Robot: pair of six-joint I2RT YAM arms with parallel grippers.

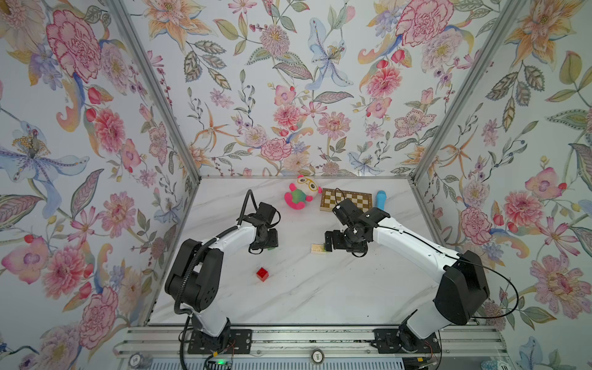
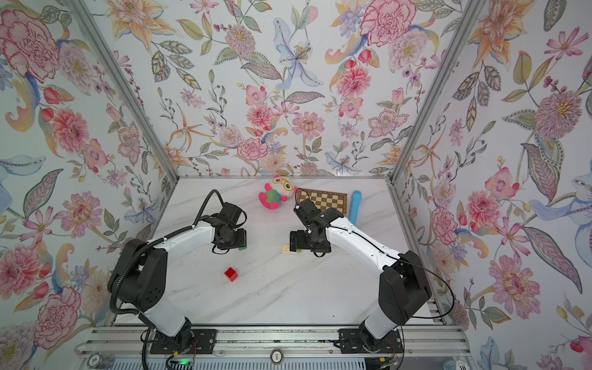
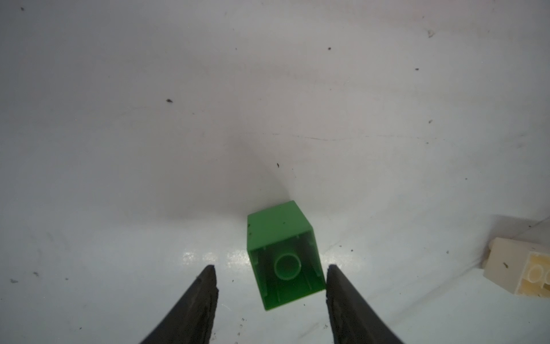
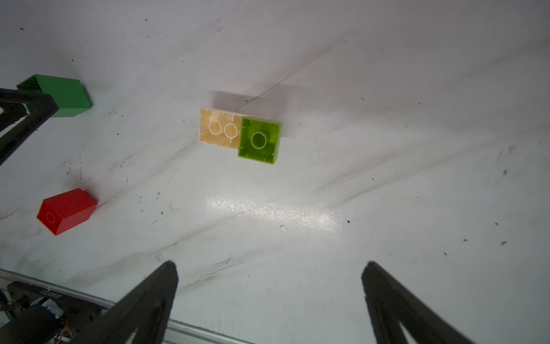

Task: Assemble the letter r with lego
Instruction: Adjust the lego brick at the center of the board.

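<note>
Flower-print walls (image 1: 288, 80) on three sides, white marbled counter (image 1: 320, 288) with scuffs and dark specks. My left tool (image 3: 270, 267) is down low at the dark green brick (image 3: 279, 232). Its fingers straddle the brick, released, not clamped: one fingertip (image 3: 331, 269) is right at the brick's edge, while the other fingertip (image 3: 209, 271) has clear counter between it and the brick. The brick stands upside down, hollow underside facing my left wrist camera. In both top views only a green sliver (image 1: 272, 248) (image 2: 243, 247) shows beside that wrist. My right tool (image 4: 270, 263) is spread wide with nothing in it, hanging above the counter just short of the cream brick (image 4: 218, 128) and the lime brick (image 4: 259, 140). Those two lie hollow side up. The lime one is touching and overlapping one end of the cream one and juts out past its long side; I cannot tell if they are snapped together. The cream end pokes out from under my right wrist in both top views (image 1: 317, 248) (image 2: 286, 247). The red brick (image 1: 262, 274) stands alone upside down, nearer my bases, well apart from the rest. At the back of the counter sit a chessboard (image 1: 347, 198), a plush toy (image 1: 301, 195) beside it, and a blue cylinder (image 1: 381, 198) on its other side.
</note>
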